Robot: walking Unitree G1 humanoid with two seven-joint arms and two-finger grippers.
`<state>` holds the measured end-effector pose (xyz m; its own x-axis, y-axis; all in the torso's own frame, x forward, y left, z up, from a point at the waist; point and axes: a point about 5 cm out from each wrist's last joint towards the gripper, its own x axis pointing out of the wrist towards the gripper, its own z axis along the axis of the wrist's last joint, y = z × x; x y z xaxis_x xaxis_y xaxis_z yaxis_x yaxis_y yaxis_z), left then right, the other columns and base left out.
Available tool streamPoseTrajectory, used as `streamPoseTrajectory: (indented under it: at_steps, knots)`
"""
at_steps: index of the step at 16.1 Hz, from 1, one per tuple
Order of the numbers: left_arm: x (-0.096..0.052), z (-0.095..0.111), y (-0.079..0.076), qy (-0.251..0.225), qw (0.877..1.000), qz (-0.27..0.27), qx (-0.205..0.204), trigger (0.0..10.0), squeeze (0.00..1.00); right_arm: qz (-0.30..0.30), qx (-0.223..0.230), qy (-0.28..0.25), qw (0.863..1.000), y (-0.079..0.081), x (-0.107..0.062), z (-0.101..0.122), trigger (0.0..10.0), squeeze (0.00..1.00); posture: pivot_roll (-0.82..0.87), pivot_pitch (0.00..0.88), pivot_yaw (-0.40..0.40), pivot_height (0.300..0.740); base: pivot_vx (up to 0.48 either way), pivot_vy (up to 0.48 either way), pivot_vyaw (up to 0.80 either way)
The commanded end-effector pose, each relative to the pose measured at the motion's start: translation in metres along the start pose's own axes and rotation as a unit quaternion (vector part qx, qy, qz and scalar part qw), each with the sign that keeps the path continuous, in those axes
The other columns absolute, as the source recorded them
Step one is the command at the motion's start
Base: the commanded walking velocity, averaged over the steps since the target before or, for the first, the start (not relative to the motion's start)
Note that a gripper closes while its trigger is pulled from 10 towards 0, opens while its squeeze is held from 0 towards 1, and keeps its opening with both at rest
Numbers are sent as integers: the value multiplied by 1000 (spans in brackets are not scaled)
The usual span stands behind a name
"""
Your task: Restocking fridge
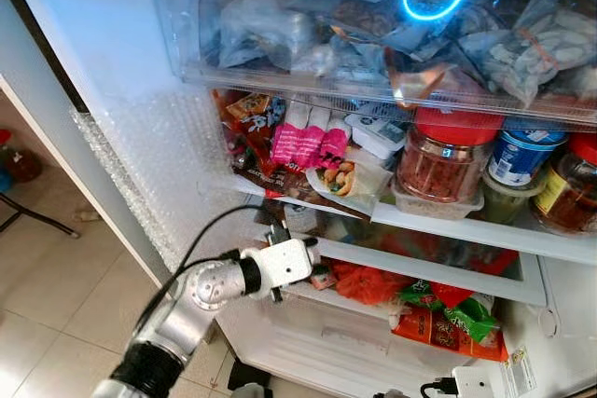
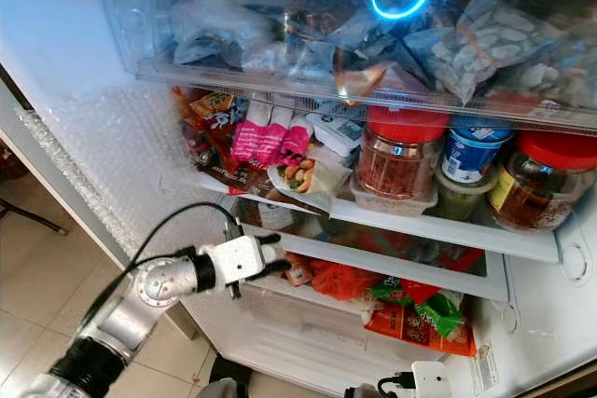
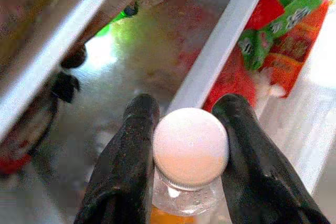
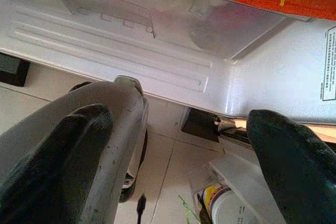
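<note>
The open fridge (image 1: 112,72) stands packed: a clear top drawer (image 1: 373,44) of bagged food, then a glass shelf (image 1: 466,221) crowded edge to edge with red-lidded jars (image 1: 443,160) and pink packets (image 1: 308,144). Below that shelf's white front edge, open room remains toward the left, beside red and green packets (image 1: 438,319). The left gripper (image 3: 184,145) reaches in there, its fingers (image 3: 126,166) clamped on either side of a white-capped bottle (image 3: 190,148). The right gripper (image 4: 178,156) hangs low near the floor, fingers spread and empty.
</note>
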<state>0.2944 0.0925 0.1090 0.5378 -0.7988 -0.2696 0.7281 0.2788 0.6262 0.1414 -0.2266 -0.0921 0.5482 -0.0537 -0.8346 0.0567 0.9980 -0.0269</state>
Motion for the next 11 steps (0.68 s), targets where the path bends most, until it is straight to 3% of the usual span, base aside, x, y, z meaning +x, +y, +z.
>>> streamPoseTrajectory:
  at_steps: [1, 5, 7, 11]
  knots:
    - [-1, 11, 9, -5, 998, -3, 66, 10000, 0, 9, 5, 51, 999, 6, -5, -28, 10000, 0, 33, 43, 51, 650, 0, 0, 0]
    - [-10, 15, 3, -2, 985, -42, 167, 10000, 0, 10, 6, 51, 999, 7, -5, -27, 10000, 0, 39, 45, 53, 650, 0, 0, 0]
    - [-8, 8, 4, 5, 987, -21, 159, 10000, 0, 10, 6, 50, 999, 8, -5, -27, 10000, 0, 38, 43, 53, 650, 0, 0, 0]
    - [-13, -22, 12, 28, 976, 111, 185, 10000, 0, 8, 10, 46, 999, 9, -4, -26, 10000, 0, 29, 46, 60, 650, 0, 0, 0]
